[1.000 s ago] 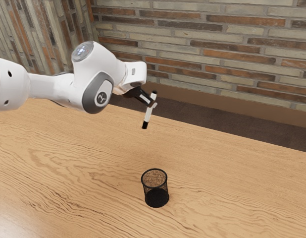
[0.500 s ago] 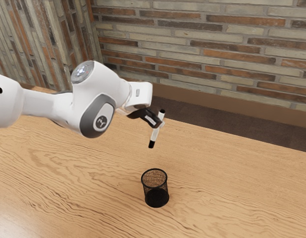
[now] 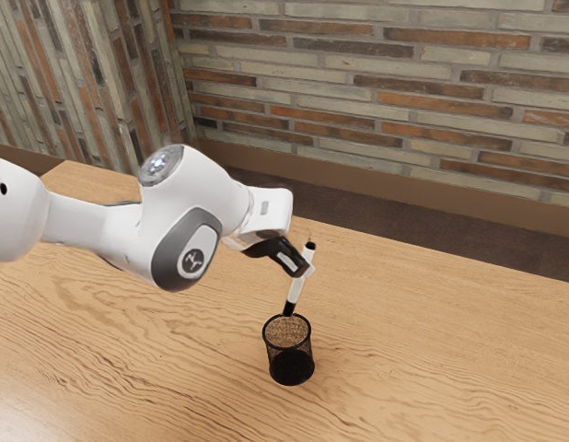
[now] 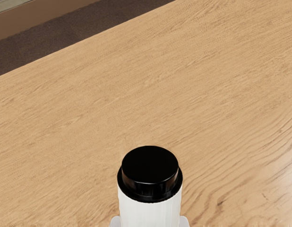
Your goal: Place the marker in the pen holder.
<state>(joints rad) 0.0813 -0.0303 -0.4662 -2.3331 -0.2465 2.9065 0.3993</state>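
While the gripper (image 3: 307, 271) is clamping its fingers on the marker (image 3: 296, 289), the white, black-ended barrel is leaning steeply, its top tilting toward the exterior view's right, its lower end pointing down near the black mesh pen holder's (image 3: 291, 367) rim.

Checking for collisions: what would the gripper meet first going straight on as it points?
Probably the tabletop, though depth is unclear and the marker the gripper holds might brush the pen holder first.
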